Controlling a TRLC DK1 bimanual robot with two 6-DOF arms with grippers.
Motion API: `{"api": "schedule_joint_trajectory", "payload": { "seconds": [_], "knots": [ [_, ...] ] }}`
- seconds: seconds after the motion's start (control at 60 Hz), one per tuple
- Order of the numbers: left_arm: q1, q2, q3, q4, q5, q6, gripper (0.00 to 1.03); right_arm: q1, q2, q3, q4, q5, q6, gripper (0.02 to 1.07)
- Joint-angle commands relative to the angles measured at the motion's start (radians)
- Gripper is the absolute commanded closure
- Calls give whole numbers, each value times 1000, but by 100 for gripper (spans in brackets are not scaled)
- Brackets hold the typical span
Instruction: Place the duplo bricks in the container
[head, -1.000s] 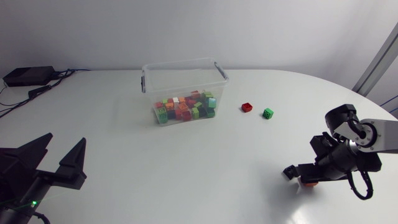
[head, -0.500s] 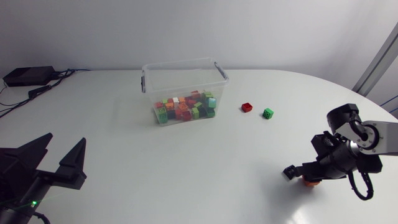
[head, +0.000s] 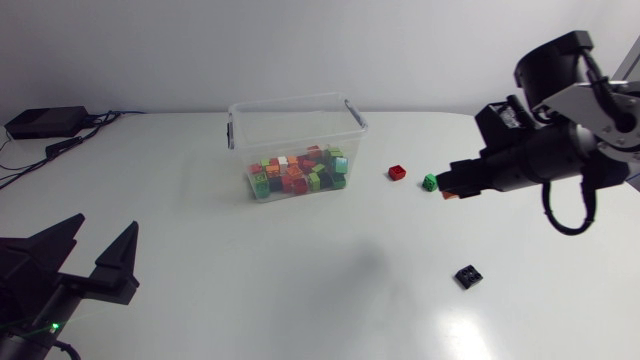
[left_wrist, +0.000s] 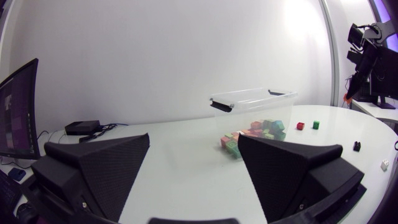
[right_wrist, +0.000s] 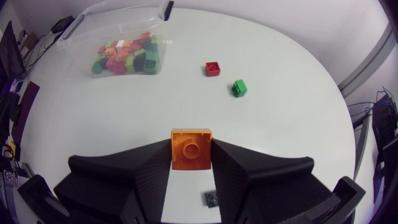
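Jaws of your right gripper (right_wrist: 190, 163) pinch an orange brick (right_wrist: 190, 148), which only its wrist view shows plainly. Your left gripper (head: 103, 238) has its jaws spread, well in front of the container (head: 297, 122). From above, the right arm hangs high, right of the container, with the green brick (head: 430, 181) and red brick (head: 397, 172) between them and the black brick (head: 467, 275) farther off

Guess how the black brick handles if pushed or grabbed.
Black brick looks like a small hard plastic block, so likely stiff and light. It lies flat on the table, so probably slides rather than rolls or tips. Flat sides should grip well, as the orange brick does in the right hand.
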Motion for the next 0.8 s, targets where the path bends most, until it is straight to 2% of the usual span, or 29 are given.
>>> {"api": "schedule_joint_trajectory", "payload": {
  "seconds": [0.0, 0.25, 0.567, 0.783],
  "knots": [
    [9, -8, -19, 13, 11, 9, 4, 51, 54, 19, 65, -12, 42, 74],
    [9, -8, -19, 13, 11, 9, 4, 159, 239, 129, 292, -38, 55, 74],
    [9, -8, -19, 13, 11, 9, 4, 232, 479, 412, 397, -48, 62, 74],
    [9, -8, -19, 13, 10, 9, 4, 255, 541, 456, 544, -20, 59, 73]
  ]
}}
